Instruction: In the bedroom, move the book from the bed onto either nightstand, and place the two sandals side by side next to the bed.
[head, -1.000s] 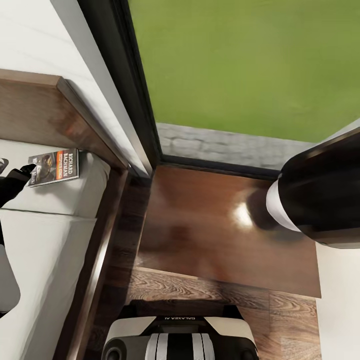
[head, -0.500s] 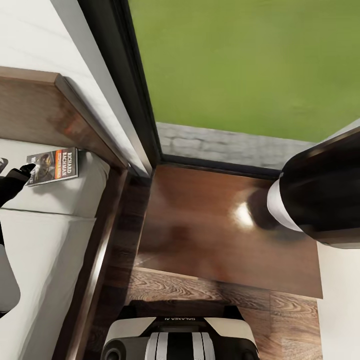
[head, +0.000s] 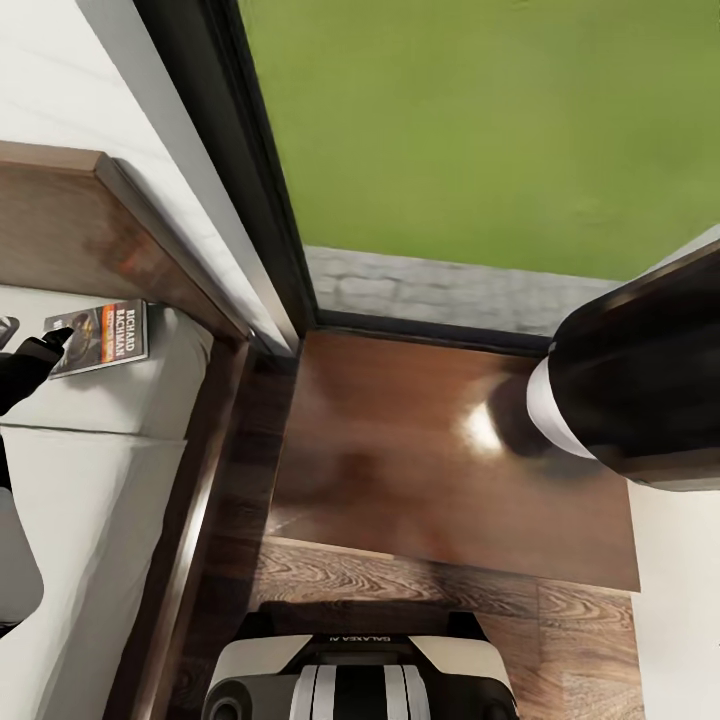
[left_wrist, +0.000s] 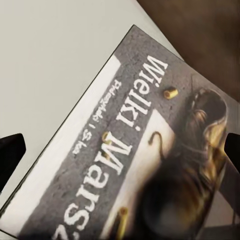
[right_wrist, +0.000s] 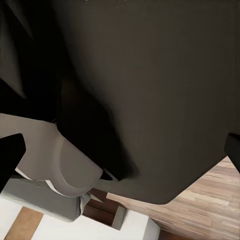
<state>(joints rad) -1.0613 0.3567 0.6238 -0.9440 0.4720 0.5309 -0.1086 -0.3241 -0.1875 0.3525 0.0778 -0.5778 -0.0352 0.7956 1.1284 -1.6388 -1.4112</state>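
Book (head: 100, 337) nearer the frame edge, left hand (left_wrist: 120, 150) wide open over it, half cropped; right hand's state unclear.

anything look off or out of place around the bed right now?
Only the book: it lies skewed on the bed mattress by the headboard rather than on the nightstand. The left gripper is over it, fingers spread wide. Nothing looks spilled or damaged.
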